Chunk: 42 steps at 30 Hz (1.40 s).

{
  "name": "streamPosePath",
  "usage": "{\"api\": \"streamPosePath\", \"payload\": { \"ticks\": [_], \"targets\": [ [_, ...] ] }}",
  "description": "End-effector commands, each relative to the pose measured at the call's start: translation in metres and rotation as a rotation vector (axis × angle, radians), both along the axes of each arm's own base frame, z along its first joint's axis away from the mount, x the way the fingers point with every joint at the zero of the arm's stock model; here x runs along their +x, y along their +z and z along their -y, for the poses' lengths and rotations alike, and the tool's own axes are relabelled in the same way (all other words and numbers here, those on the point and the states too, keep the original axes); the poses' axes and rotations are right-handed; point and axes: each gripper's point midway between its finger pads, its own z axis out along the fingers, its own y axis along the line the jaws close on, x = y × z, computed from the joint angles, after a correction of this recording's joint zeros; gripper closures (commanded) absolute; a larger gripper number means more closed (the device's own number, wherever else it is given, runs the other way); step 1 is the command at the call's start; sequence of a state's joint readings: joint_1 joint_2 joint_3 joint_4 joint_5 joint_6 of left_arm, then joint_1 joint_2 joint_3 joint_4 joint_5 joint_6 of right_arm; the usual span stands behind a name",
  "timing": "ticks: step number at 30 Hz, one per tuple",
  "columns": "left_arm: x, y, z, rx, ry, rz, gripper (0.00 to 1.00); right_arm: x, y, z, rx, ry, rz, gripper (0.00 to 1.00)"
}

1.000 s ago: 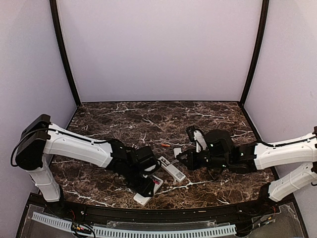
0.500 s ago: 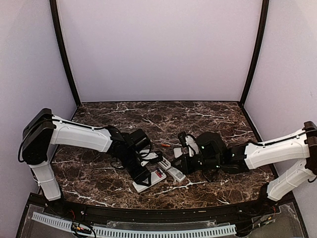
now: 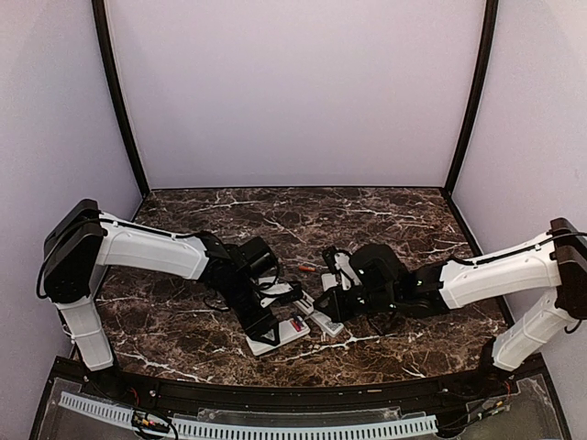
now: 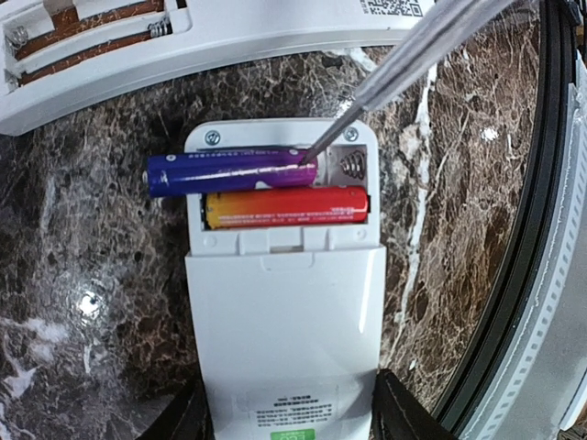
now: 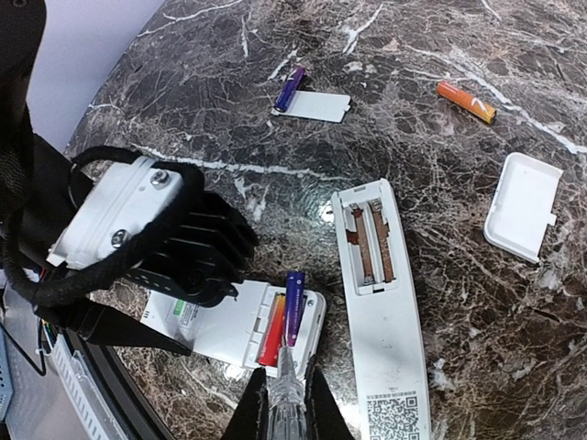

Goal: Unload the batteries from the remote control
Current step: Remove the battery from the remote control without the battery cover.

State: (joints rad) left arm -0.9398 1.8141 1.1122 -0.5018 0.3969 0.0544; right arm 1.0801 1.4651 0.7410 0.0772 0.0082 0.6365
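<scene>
My left gripper (image 4: 292,417) is shut on the lower end of a white remote control (image 4: 284,312) lying on the marble, one finger on each side. Its open bay holds two batteries. The orange-red one (image 4: 286,207) sits flat. The purple one (image 4: 229,171) is pushed partly out past the bay's left wall. My right gripper (image 5: 286,417) is shut on a clear pointed tool (image 5: 286,380), and the tool's tip (image 4: 312,156) touches the purple battery's end. In the top view both grippers meet at the remote (image 3: 282,335).
A second, longer white remote (image 5: 383,312) lies beside it with an empty bay. Further off lie a loose purple battery (image 5: 290,88), a loose orange battery (image 5: 465,101) and two white cover plates (image 5: 313,106) (image 5: 523,206). The table's black front rim (image 4: 541,229) runs close by.
My right arm has moved left, bringing the tool to the held remote. The left gripper has shifted the remote slightly away from the front edge and turned it.
</scene>
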Motion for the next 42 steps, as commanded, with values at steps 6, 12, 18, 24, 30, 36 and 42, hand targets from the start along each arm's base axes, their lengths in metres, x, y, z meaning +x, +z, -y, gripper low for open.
{"api": "streamPosePath", "payload": {
  "ticks": [6, 12, 18, 24, 30, 36, 42],
  "targets": [
    [-0.003, -0.007, -0.002, 0.016, -0.021, -0.023, 0.68, -0.003, 0.004, -0.002, -0.012, 0.01, -0.001, 1.0],
    [-0.003, -0.007, -0.002, 0.019, -0.018, -0.02, 0.69, -0.01, 0.011, 0.002, -0.004, 0.014, -0.01, 1.0],
    [-0.002, -0.007, -0.002, 0.021, -0.018, -0.016, 0.69, -0.016, -0.003, 0.006, -0.047, 0.014, -0.038, 1.0],
    [-0.001, -0.007, -0.002, 0.023, -0.019, -0.015, 0.7, -0.011, -0.015, 0.002, -0.081, 0.012, -0.026, 1.0],
    [-0.002, -0.008, -0.002, 0.02, -0.024, -0.017, 0.7, -0.002, -0.019, -0.008, -0.088, 0.015, 0.017, 1.0],
    [-0.004, -0.008, -0.001, 0.013, -0.03, -0.026, 0.71, 0.012, -0.013, -0.015, -0.075, -0.01, 0.069, 1.0],
    [-0.004, -0.009, -0.001, 0.013, -0.033, -0.029, 0.72, 0.025, 0.002, -0.023, -0.002, -0.022, 0.105, 1.0]
  ]
}}
